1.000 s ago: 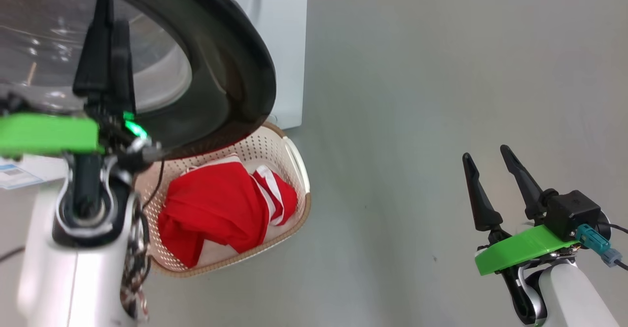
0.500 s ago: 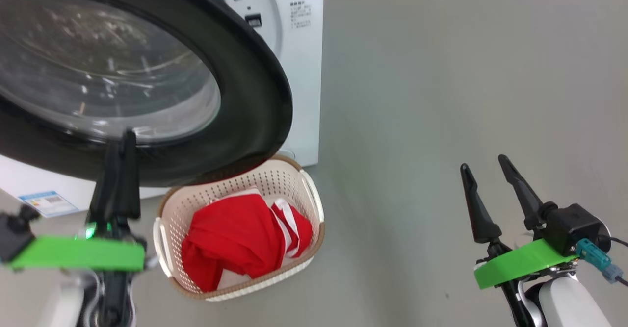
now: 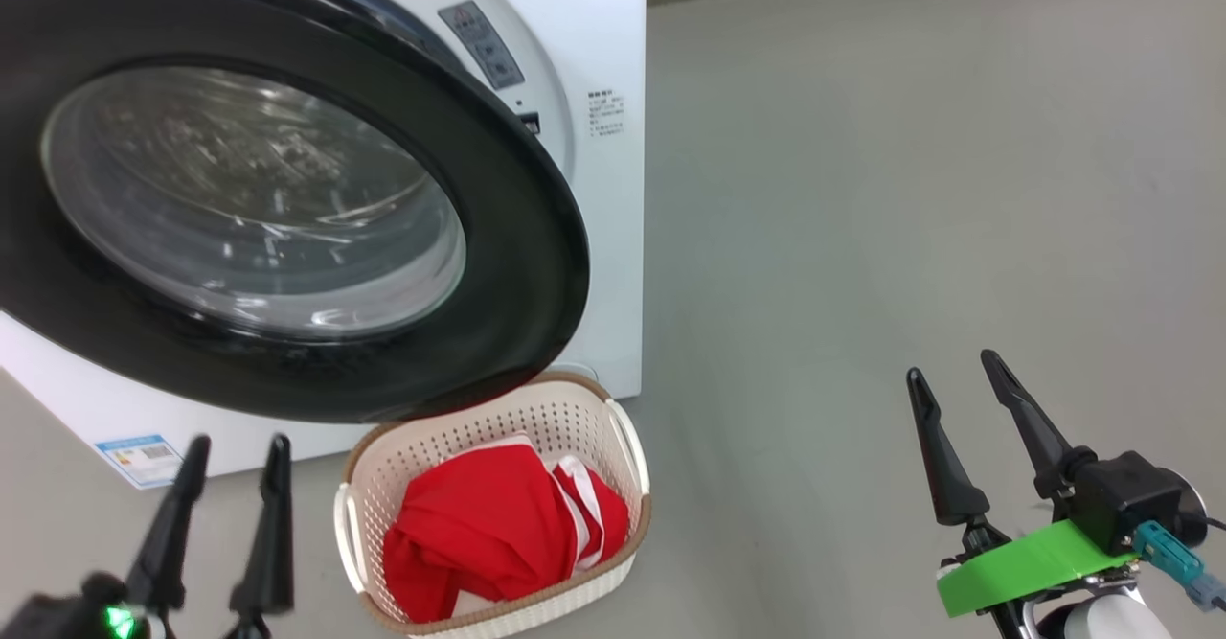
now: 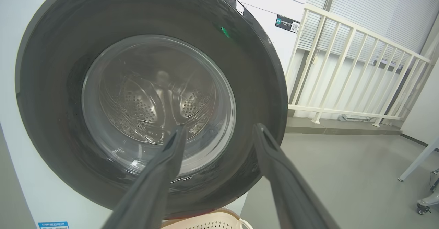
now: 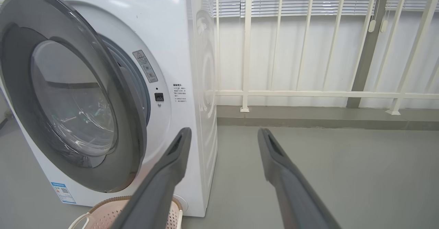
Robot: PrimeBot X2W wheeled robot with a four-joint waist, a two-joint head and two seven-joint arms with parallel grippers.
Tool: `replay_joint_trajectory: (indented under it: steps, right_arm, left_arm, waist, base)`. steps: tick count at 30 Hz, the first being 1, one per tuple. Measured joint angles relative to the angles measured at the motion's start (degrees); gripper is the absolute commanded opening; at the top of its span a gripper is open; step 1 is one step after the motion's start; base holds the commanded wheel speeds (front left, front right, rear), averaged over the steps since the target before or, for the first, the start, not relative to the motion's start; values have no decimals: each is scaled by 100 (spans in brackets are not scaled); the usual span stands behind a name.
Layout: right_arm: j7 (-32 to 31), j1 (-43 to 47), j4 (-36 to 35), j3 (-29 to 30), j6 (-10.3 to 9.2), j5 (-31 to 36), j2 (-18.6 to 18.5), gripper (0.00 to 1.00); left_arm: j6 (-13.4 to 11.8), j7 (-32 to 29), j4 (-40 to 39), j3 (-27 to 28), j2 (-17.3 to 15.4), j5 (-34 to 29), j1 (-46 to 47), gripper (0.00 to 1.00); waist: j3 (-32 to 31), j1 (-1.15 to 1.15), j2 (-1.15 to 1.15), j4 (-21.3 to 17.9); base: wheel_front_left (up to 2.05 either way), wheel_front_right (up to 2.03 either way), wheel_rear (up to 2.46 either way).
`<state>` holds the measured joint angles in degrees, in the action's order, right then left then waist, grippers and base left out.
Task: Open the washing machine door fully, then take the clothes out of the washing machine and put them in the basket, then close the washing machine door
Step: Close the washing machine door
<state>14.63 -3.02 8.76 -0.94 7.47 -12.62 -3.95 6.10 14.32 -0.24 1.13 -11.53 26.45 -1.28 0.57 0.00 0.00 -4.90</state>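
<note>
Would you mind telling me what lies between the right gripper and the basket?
In the head view, the stretch between the right gripper and the basket is bare grey floor.

The left dark two-fingered gripper (image 3: pixel 238 445) sits at eight o'clock and the right dark two-fingered gripper (image 3: pixel 951 367) at four o'clock, both with fingers spread, pointing up.

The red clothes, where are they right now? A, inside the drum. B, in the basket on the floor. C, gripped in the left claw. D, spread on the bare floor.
B: the red clothes lie heaped inside the basket, which stands on the floor just below the washing machine door.
</note>
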Motion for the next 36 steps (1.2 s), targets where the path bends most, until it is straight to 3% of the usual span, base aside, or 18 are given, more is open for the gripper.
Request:
replay_joint_trajectory:
  steps: [6, 12, 28, 29, 30, 31, 32, 33, 36]
  right_arm:
    - [0, 82, -103, 33, 0, 15, 13, 100]
    - [0, 295, -142, 73, 0, 20, 34, 100]
    - [0, 392, -108, 53, 0, 35, 31, 100]
    - [0, 392, -88, 45, 0, 58, 26, 90]
    - [0, 391, -54, 31, 0, 76, 16, 48]
    - [0, 389, -18, 11, 0, 79, 2, 33]
    - [0, 387, 26, -15, 0, 79, -18, 6]
    - [0, 379, 77, -40, 0, 79, -33, 0]
    - [0, 238, 314, -132, 0, -16, -36, 0]
  left_arm:
    - [52, -1, 79, 303, 185, -766, -443, 100]
    - [100, -1, 401, 436, 446, -1154, -583, 100]
    - [105, -1, 532, 378, 508, -1339, -588, 100]
    - [105, -1, 534, 360, 506, -1340, -589, 100]
    - [105, -1, 535, 344, 506, -1347, -589, 100]
    - [105, -1, 537, 333, 506, -1391, -589, 100]
    - [105, -1, 537, 319, 505, -1446, -589, 100]
    - [105, -1, 537, 297, 505, -1469, -589, 100]
    - [105, -1, 526, 261, 513, -1479, -587, 100]
  waist:
    - [-170, 0, 0, 42]
    - [-289, 0, 0, 86]
    - [-379, 0, 0, 161]
    - [-376, 0, 0, 170]
    - [-372, 0, 0, 181]
    - [-368, 0, 0, 195]
    - [-364, 0, 0, 214]
    - [-358, 0, 0, 236]
    - [-329, 0, 0, 320]
  base:
    - [0, 0, 0]
    - [0, 0, 0]
    - [0, 0, 0]
    - [0, 0, 0]
    - [0, 0, 0]
    - [0, 0, 0]
    - [0, 0, 0]
    - [0, 0, 0]
    - [0, 0, 0]
